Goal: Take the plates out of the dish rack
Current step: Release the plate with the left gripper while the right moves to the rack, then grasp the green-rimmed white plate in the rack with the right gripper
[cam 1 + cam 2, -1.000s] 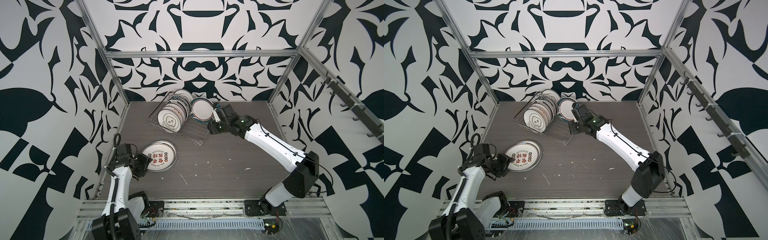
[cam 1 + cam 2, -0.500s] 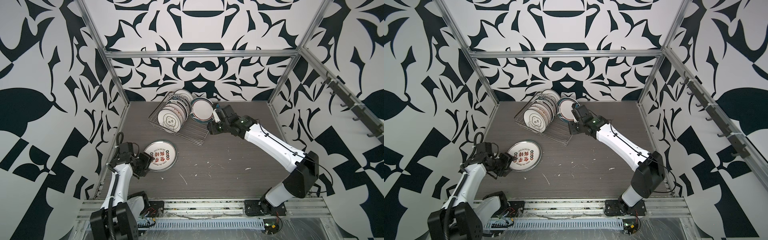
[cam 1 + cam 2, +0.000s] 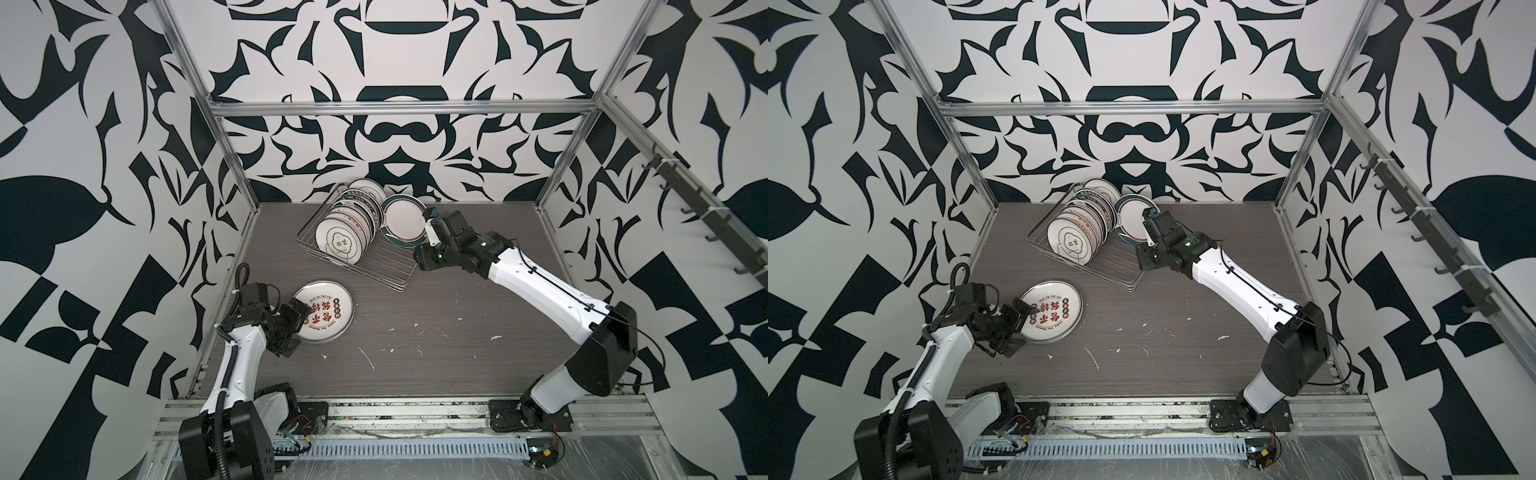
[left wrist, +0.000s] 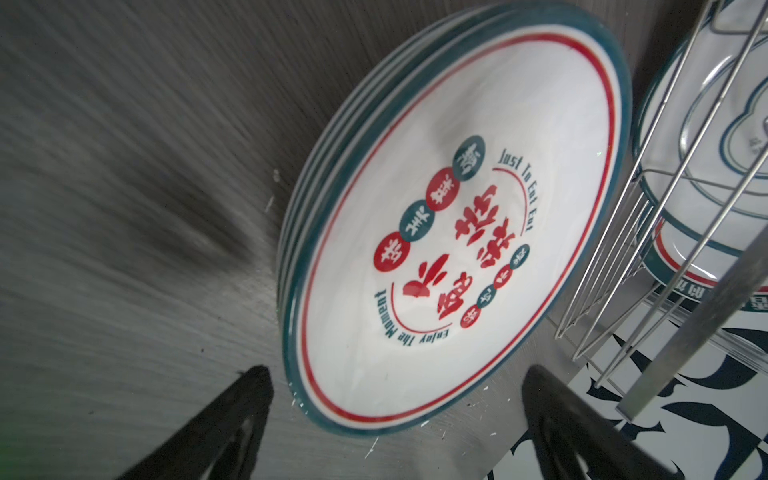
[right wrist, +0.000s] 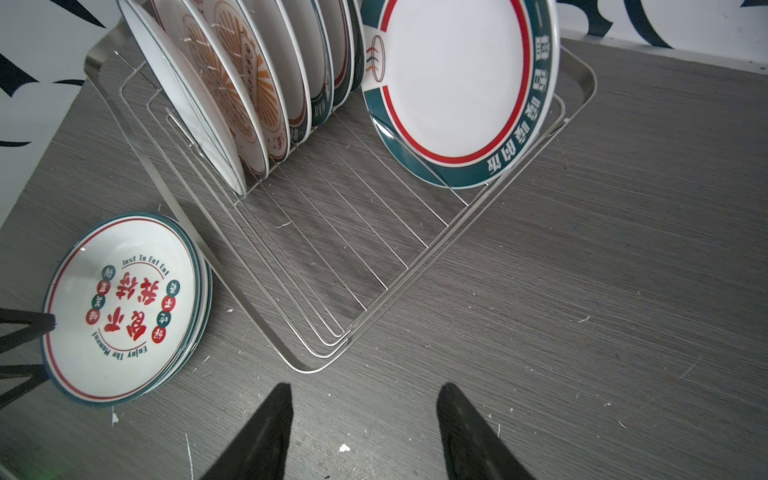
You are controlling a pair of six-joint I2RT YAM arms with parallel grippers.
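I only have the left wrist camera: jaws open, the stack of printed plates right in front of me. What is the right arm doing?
Observer: The right gripper hangs above the table by one end of the dish rack, jaws open, holding nothing.
Operator: How much is left in the rack?
Observer: A tight row of upright plates stands at the end away from that gripper.
Operator: Anything nearer the right arm?
Observer: One larger teal-banded plate leans alone at the near end, apart from the row.
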